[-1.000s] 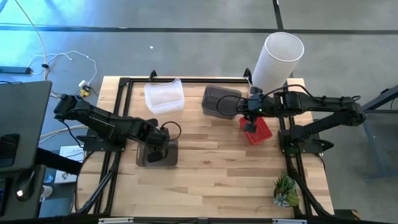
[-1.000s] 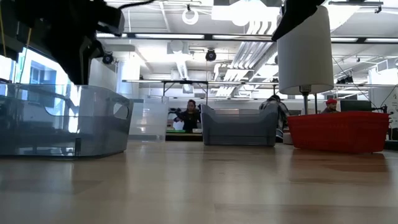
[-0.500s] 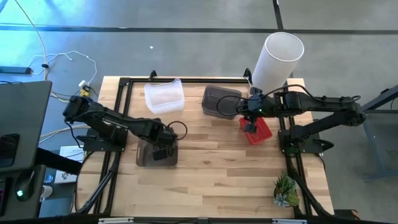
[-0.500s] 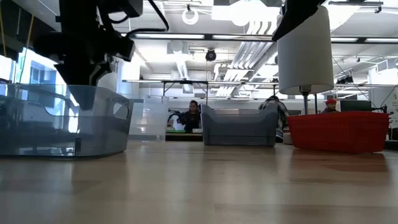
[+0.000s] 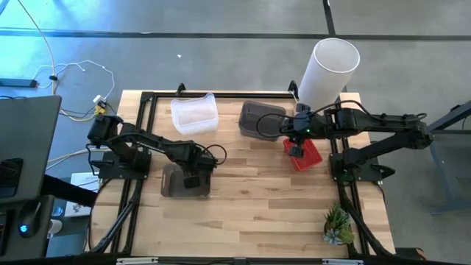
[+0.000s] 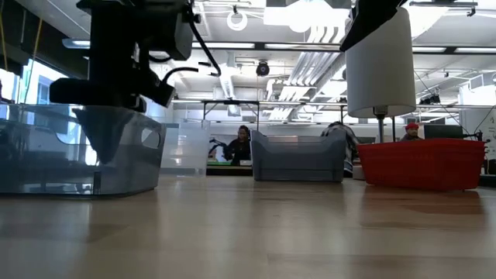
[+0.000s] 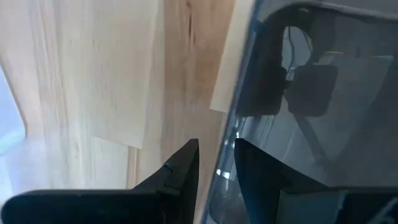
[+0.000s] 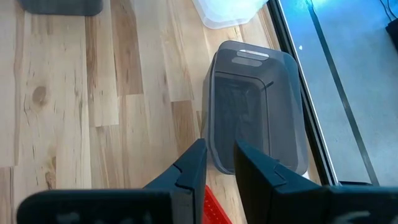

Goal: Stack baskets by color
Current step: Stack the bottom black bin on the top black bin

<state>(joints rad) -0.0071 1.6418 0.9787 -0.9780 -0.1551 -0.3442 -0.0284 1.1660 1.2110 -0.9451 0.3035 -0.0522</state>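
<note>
A smoky dark grey basket [image 5: 176, 184] rests on its base at the table's left. My left gripper [image 7: 216, 167] points down at it with a narrow gap. One finger [image 7: 180, 171] stands outside over the wood and the other [image 7: 261, 177] inside, with the basket's rim [image 7: 233, 112] between them. In the low view the gripper [image 6: 105, 143] reaches below the rim. A second grey basket [image 5: 259, 119] and a clear one [image 5: 195, 114] stand at the far side. My right gripper [image 8: 219, 167] hovers open over the red basket [image 5: 305, 154]. My left gripper comes from above with its fingers astride one wall of the grey basket, at the rim [image 7: 225, 152]. I cannot tell whether either finger touches the wall. The basket sits flat on the table.
A tall white cylinder [image 5: 329, 68] stands at the far right, behind the red basket. A small green plant [image 5: 337, 226] sits near the right front corner. The bare wood of the table [image 5: 257, 199] lies across the middle and front. People sit in the room beyond.
My left gripper has come down and a little toward the table's right edge, sinking from above the grey basket's rim to below it, astride a wall. The basket has stayed where it was.
</note>
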